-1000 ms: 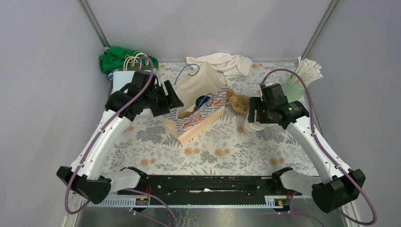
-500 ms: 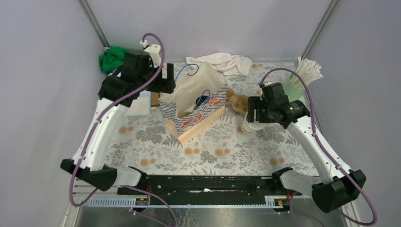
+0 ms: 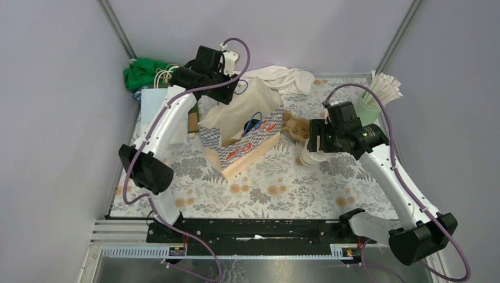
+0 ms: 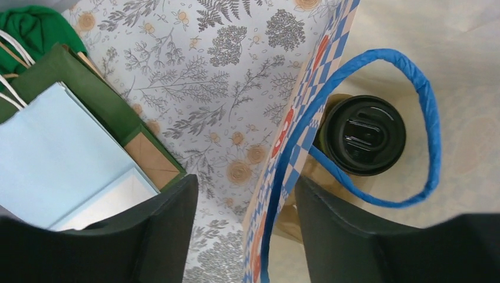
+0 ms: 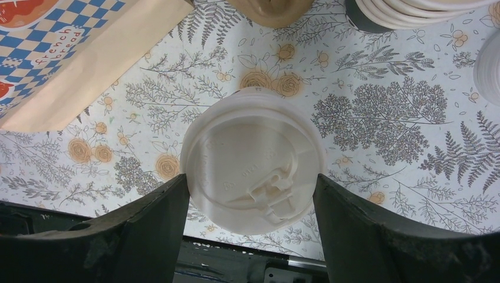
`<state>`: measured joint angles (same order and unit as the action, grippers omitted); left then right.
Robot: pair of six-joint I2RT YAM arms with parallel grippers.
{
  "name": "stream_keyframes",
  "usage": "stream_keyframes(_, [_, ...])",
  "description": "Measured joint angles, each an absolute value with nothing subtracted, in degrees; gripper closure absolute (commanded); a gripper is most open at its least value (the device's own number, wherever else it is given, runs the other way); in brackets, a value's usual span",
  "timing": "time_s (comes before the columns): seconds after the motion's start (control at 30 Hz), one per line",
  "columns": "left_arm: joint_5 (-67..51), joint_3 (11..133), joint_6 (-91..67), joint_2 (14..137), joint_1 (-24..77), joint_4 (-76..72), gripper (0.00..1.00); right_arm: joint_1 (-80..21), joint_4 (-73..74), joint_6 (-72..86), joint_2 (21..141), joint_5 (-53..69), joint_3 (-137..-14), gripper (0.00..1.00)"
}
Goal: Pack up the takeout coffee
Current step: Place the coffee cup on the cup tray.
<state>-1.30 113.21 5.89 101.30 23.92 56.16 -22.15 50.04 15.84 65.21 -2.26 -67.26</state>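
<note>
top external view: the right claw [image 3: 310, 154] is closed tight on a white-lid cup [image 3: 308, 158], just right of the paper bag [image 3: 244, 147] and low over the flower cloth [image 3: 283, 188]. the left claw [image 3: 229, 97] hangs over the back of the bag. i think the step in hand is adjusting the bag with the left claw while the right holds this cup still. next it must go up over the bag's rim and down beside the cup inside, without tipping. grey walls [image 3: 265, 29] stand on 3 sides. left wrist view: the left claw's 2 fingers [image 4: 159, 230] are apart and hold nothing. the bag's checked edge runs between them, and 1 dark-lid cup [image 4: 362, 134] sits in the bag under a blue handle [image 4: 433, 118]. right wrist view: the 2 fingers press on both sides of the white lid, and the cloth below looks flat.
</note>
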Motion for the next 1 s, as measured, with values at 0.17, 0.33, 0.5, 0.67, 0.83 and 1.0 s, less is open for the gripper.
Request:
stream_keyframes(0.17, [-1.2,114.0,5.3,103.2,24.0,56.7,0.83,-22.2,50.1,15.9,65.2,-2.3,-67.3,0.23])
stream_keyframes(0.33, [-1.6,112.9,0.4,102.8,22.9,56.7,1.0,-22.2,50.1,15.9,65.2,-2.3,-67.3,0.23])
stream_keyframes(0.5, [-3.3,106.4,-10.3,97.4,18.4,56.4,1.0,-22.2,50.1,16.3,65.3,-2.2,-67.3,0.23])
stream_keyframes(0.67, [-6.9,102.5,-20.7,92.1,17.0,58.4,0.9,-22.2,50.0,16.4,65.5,-2.3,-67.3,0.23])
stream_keyframes(0.83, [-12.8,99.5,-29.5,88.4,17.4,58.9,0.43,-22.2,49.8,16.5,65.5,-2.3,-67.3,0.23])
stream_keyframes(1.0, [-14.2,97.3,-34.5,84.1,17.5,59.4,0.17,-22.2,49.1,16.5,65.5,-2.3,-67.0,0.24])
